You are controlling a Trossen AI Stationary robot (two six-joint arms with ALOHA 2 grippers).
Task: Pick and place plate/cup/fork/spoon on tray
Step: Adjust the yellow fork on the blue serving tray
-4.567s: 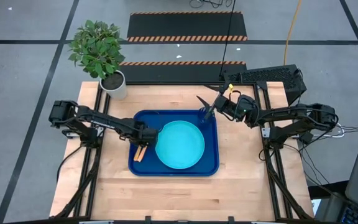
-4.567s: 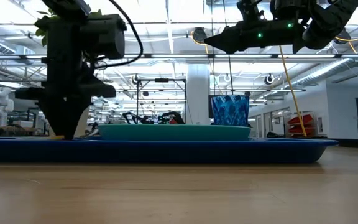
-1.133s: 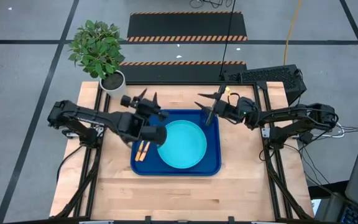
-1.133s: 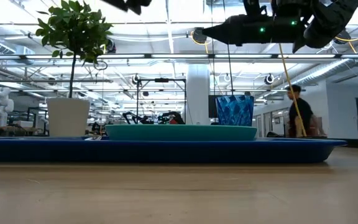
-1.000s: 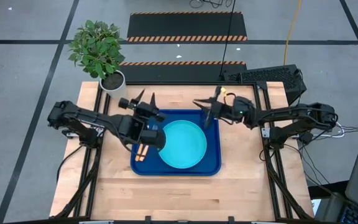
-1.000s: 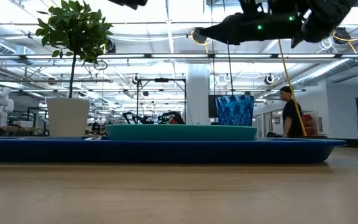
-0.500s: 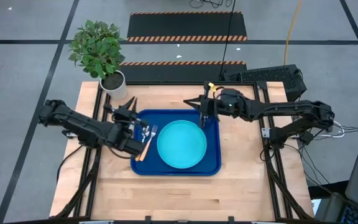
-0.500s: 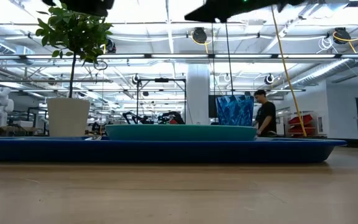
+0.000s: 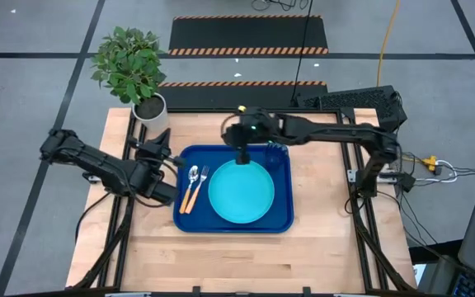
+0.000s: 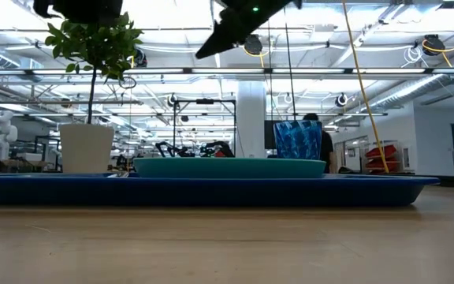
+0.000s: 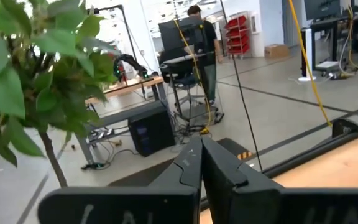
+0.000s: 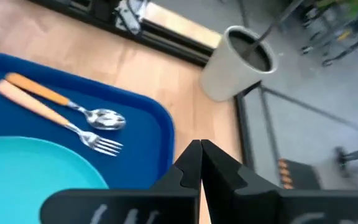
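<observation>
The dark blue tray [image 9: 280, 216] lies mid-table. On it rests the turquoise plate [image 9: 240, 193]. The orange-handled spoon [image 9: 190, 183] and fork [image 9: 198, 185] lie side by side left of the plate, also seen as spoon [image 12: 106, 118] and fork [image 12: 98, 144]. The blue cup [image 10: 294, 140] stands at the tray's far right corner [image 9: 278, 151]. My left gripper [image 11: 201, 150] is shut and empty, just off the tray's far left corner [image 9: 162, 139], pointing toward the plant. My right gripper [image 12: 200, 150] is shut and empty, high over the tray's far edge [image 9: 242, 158].
A potted plant in a white pot [image 9: 150, 111] stands at the table's far left corner, close beyond my left gripper. Bare wood lies near and right of the tray. A person walks in the room behind the cup in the low view.
My left gripper has shut and drawn back toward the table's left edge, off the tray, uncovering the spoon and fork. My right gripper has swung toward the table's left along the tray's far edge, away from the cup. The tray and tableware have shifted slightly to the right.
</observation>
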